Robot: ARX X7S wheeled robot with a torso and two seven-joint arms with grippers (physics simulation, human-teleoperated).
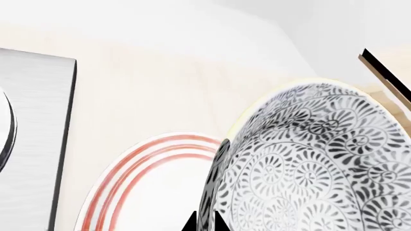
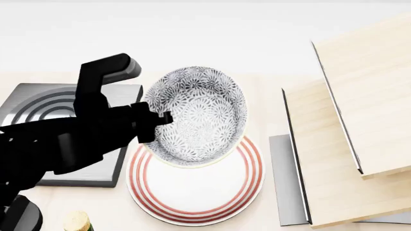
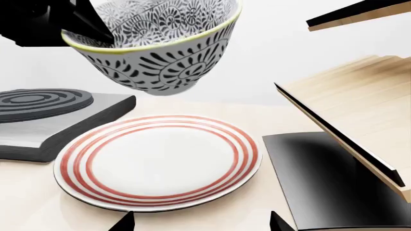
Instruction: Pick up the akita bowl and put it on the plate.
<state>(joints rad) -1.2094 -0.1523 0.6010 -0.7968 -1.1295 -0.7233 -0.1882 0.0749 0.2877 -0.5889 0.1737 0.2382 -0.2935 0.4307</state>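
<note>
Bowl hangs tilted in the air above the plate, its rim pinched by the left gripper, so letting go from here could tip or crack it; the right gripper's tips sit spread apart and empty.

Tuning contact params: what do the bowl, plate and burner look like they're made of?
Akita bowl: looks glazed ceramic, smooth with printed floral pattern. Plate: likely glazed ceramic too, white with red rings and soft sheen. Burner: appears brushed metal base with dark matte rings. All simulator renders, so judged by look only.
</note>
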